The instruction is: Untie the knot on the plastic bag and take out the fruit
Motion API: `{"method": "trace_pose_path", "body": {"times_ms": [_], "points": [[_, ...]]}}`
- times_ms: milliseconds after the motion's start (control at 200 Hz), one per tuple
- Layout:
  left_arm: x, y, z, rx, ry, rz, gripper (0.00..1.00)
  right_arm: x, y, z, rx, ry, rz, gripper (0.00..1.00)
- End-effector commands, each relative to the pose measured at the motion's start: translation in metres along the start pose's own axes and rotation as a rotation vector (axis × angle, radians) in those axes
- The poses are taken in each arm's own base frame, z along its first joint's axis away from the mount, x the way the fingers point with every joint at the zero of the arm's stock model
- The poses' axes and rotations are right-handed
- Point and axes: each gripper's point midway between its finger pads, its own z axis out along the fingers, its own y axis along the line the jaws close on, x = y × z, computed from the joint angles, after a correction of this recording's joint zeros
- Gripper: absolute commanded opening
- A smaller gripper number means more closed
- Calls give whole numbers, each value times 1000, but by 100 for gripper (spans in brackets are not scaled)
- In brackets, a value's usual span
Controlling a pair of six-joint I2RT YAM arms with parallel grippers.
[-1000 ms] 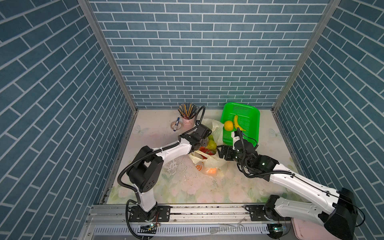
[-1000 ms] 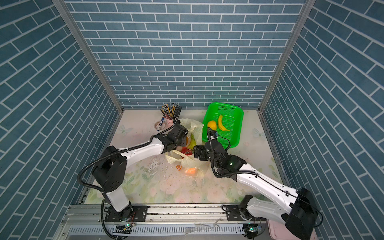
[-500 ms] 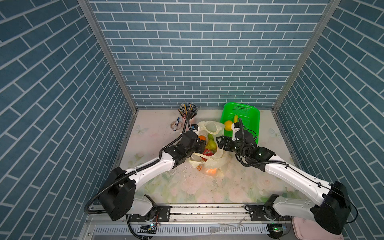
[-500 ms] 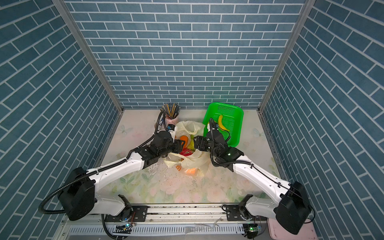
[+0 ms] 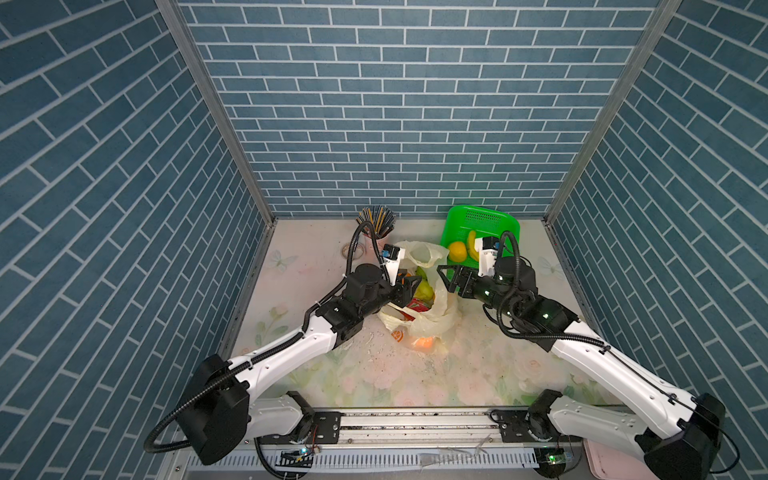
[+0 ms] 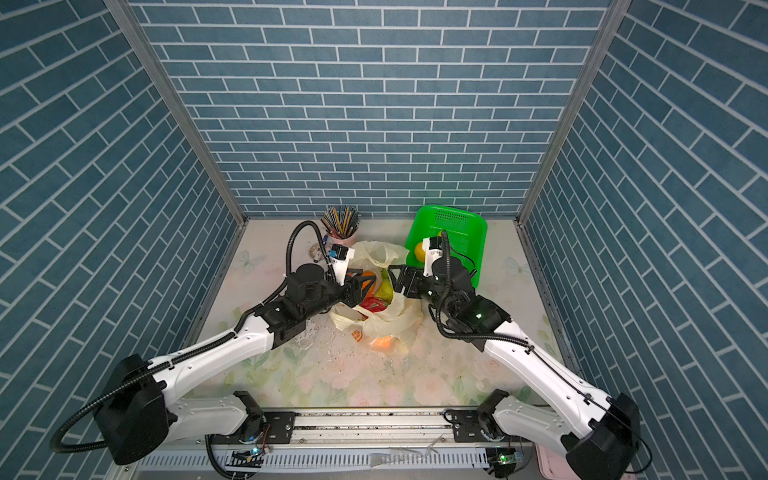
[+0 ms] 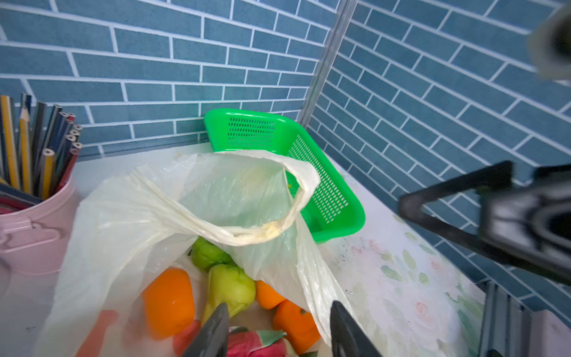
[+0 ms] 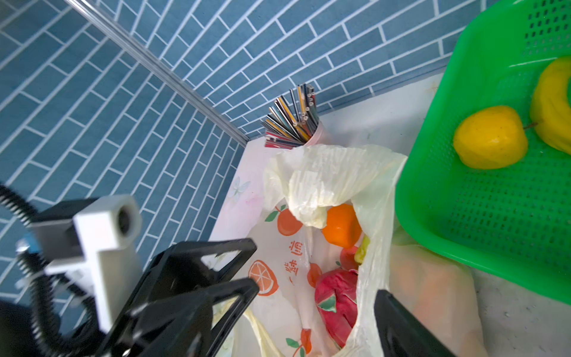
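Now, top views: since a second ago my left hand (image 5: 409, 286) has drawn back from the far side of the plastic bag (image 5: 442, 318) to its mouth, and the right hand (image 5: 445, 279) has edged toward the far edge, jaws wide, empty. The bag lies mid-table, just beside the green basket (image 5: 505, 218) in the far right corner.

Left wrist: jaws half apart over the dragon fruit (image 7: 256, 340), gripping nothing. The handle loop (image 7: 265, 231) hangs slack; I see no tied knot.

Right wrist: the fruit (image 8: 341, 225) lies exposed in the gaping mouth. I judge untying done, extraction next.
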Motion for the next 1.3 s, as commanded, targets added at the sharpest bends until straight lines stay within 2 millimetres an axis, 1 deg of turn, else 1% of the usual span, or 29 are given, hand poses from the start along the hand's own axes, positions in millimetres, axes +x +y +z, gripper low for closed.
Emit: {"method": "trace_pose_path", "body": {"times_ms": [0,90,155,215,260,265,315,355,405,435,480,525,595,630,685,755,870,980,1125,1295], "points": [[31,24,15,-136,168,2,54,39,-7,7,-19,120,4,79],[53,17,13,-81,205,-73,55,79,-24,15,54,235,-40,80],[75,2,8,-14,232,-112,55,110,-36,17,94,334,-43,77],[107,-11,1,11,291,-108,55,143,-49,15,135,412,-49,73],[131,-17,-5,13,329,-104,55,166,-58,11,163,456,-64,71],[130,-18,-5,14,324,-104,55,168,-59,10,164,461,-68,71],[151,-20,-14,32,339,-126,55,189,-67,5,191,513,-86,69],[162,-24,-22,64,330,-143,55,201,-74,1,222,545,-105,68],[168,-30,-31,116,309,-147,55,212,-80,-4,259,577,-126,67],[168,-34,-36,144,291,-137,55,217,-82,-6,271,595,-133,66],[166,-31,-40,135,269,-123,55,223,-84,-8,280,610,-143,64],[157,-23,-41,90,249,-96,57,224,-84,-8,286,617,-148,63],[132,-17,-38,33,208,-53,63,223,-82,-7,285,612,-155,63],[117,-13,-35,7,188,-40,64,221,-81,-6,283,604,-156,63],[100,-9,-28,-18,183,-34,64,216,-78,-4,278,588,-157,63],[88,1,-17,-66,199,-43,64,209,-74,-2,277,561,-152,63],[86,17,5,-141,287,-78,64,197,-68,-1,277,513,-134,65],[87,28,22,-221,352,-57,64,184,-60,-2,261,468,-123,66],[90,46,40,-320,411,-14,63,168,-55,-4,255,401,-114,67],[90,78,56,-470,410,8,64,158,-49,-4,237,367,-107,68]]}}
